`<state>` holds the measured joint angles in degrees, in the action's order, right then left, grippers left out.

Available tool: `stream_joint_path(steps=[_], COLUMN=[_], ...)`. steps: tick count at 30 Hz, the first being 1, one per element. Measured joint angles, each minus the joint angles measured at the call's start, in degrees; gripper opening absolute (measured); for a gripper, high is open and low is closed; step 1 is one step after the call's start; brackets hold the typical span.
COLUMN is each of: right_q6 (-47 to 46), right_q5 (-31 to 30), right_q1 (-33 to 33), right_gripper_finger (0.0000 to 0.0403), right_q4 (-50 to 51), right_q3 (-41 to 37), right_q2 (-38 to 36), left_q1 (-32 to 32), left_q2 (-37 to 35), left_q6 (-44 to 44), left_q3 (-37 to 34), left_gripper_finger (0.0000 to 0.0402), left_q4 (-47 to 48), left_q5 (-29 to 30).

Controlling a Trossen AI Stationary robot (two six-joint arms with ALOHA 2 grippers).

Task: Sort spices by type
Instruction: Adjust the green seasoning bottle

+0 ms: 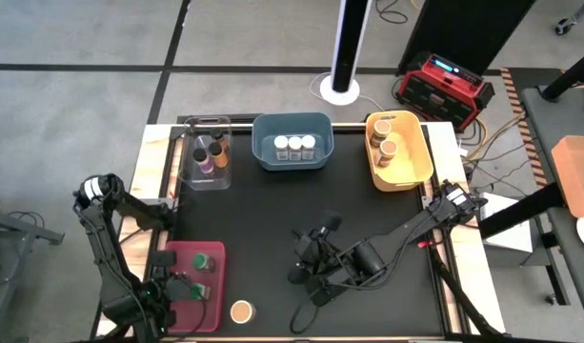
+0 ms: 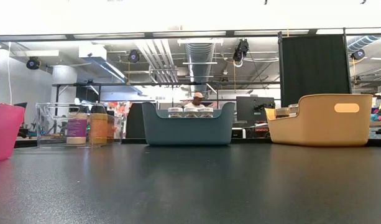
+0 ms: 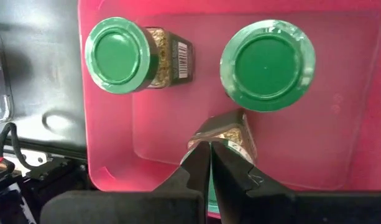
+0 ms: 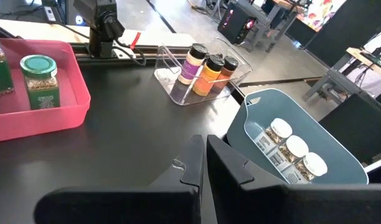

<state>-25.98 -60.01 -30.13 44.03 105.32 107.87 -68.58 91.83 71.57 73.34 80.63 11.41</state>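
Note:
A red bin (image 1: 194,274) at the near left holds two upright green-lidded spice jars (image 3: 119,55) (image 3: 266,64). A third jar (image 3: 232,132) stands upright in it, partly hidden under my left gripper (image 3: 210,149), which points down into the bin, shut. A tan-lidded jar (image 1: 241,312) stands on the table just right of the red bin. My right gripper (image 1: 306,259) hangs shut over the middle of the table, holding nothing. At the far edge, white-lidded jars (image 1: 294,145) stand in a blue bin (image 1: 292,122). My left gripper's shut fingertips (image 3: 202,152) stand right over the third jar's lid, coming from above. The fingers hide where they meet the jar. I cannot tell whether they touch it.
A clear bin (image 1: 204,154) with dark-lidded jars stands far left. A yellow bin (image 1: 398,151) with tan- and brown-lidded jars stands far right. The black mat (image 1: 272,210) between the bins and my right arm is bare. A person shows in the room beyond the table (image 2: 197,96).

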Motion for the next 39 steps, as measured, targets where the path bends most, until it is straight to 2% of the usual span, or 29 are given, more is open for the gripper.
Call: stream_joint_path(steps=[22, 39], right_q6=[0.00, -0.02], right_q5=[0.02, 0.02], right_q1=[-0.38, -0.98], right_gripper_finger=[0.0013, 0.0013], right_q4=[0.01, -0.02], right_q3=[-0.01, -0.02], right_q2=[0.00, 0.00], left_q1=[0.00, -1.64], left_q2=[0.58, 1.18], left_q6=[0.01, -3.65], left_q3=[0.00, 2.27], left_gripper_finger=[0.0000, 0.0000], left_q4=[-1.64, -1.55], left_q5=[-0.52, -1.96])
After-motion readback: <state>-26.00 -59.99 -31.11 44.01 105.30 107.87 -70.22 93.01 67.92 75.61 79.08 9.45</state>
